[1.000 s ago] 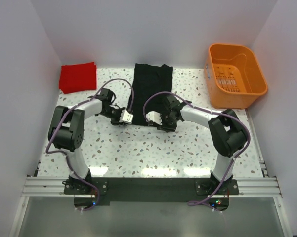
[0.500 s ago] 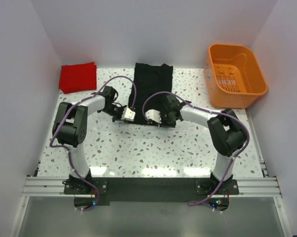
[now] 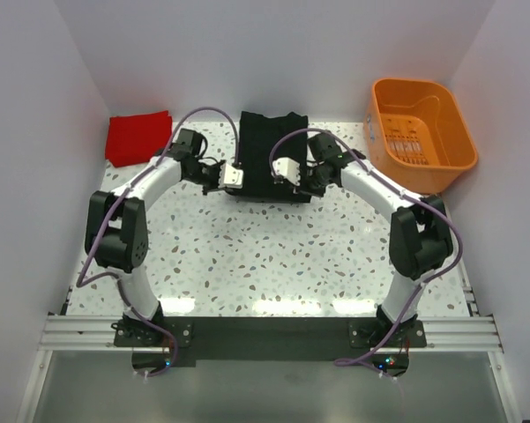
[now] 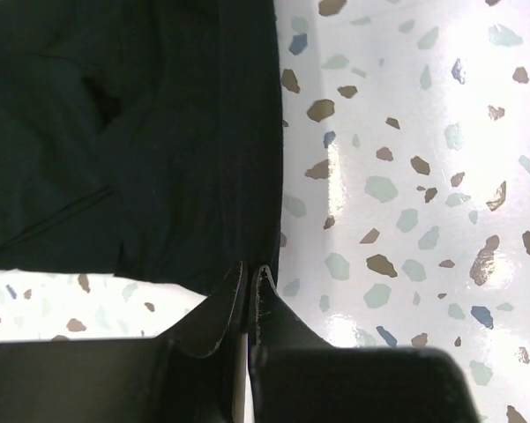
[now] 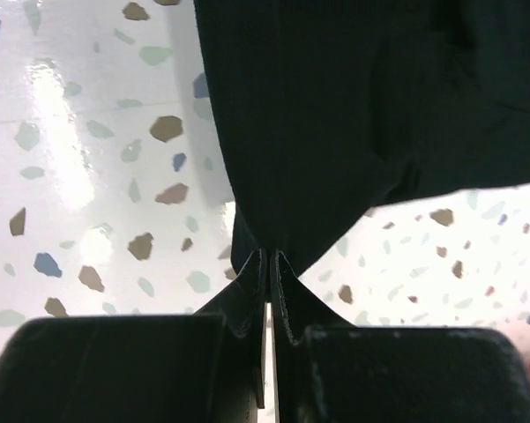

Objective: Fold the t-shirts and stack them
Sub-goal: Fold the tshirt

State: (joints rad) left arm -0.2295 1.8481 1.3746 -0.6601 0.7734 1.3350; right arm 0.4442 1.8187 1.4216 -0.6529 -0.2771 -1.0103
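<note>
My L gripper (image 4: pixel 249 269) & R gripper (image 5: pixel 269 256) clamped on hem of plain black cloth t-shirt (image 3: pixel 273 141), mid-fold. Far-left corner: red folded cloth t-shirt (image 3: pixel 138 137), done; stacking left.

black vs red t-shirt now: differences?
The black t-shirt is pinched at its near edge by the left gripper and right gripper; the red t-shirt lies untouched. Black sits back-centre, red in the far-left corner. Black covers a longer patch than red. Both are on the table.
</note>
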